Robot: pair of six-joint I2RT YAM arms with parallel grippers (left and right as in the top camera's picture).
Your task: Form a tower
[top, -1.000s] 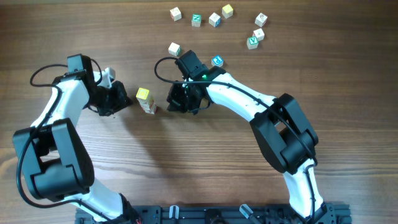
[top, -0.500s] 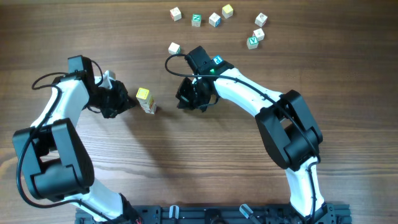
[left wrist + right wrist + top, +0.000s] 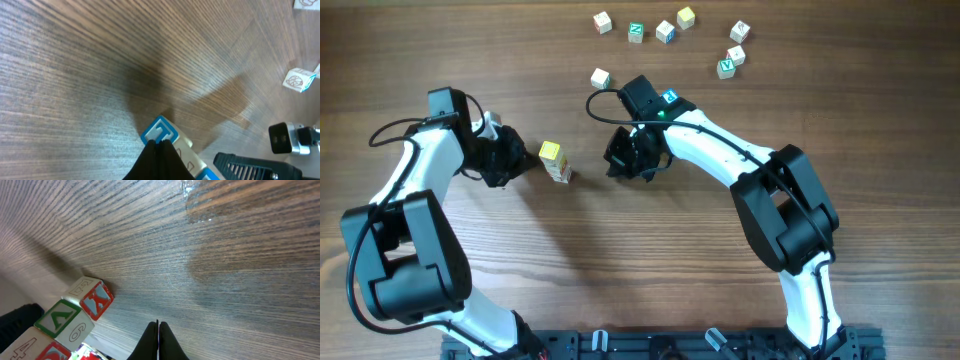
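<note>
The desk is dark brown wood with a fine straight grain, and it fills the overhead view from edge to edge. A black rail runs along its near edge, where both arms are mounted.

The tower stands on bare wood left of centre, between the two tools, with its pale yellow cube on top. Seen from the left wrist, it shows a blue-framed face and casts a soft shadow across the grain. From the right wrist, its cubes show red and green letters at the lower left.

The left tool sits just beside the tower on its left, its fingers pressed together with nothing between them. In the left wrist view its tips reach the blue-framed face; whether they touch it cannot be told. The right tool is on the tower's other side, with a strip of bare wood between. It too is closed on nothing, its tips meeting in a thin line.

Loose cubes lie scattered along the far side of the desk. One white cube and one blue-marked cube lie nearer the right arm.
</note>
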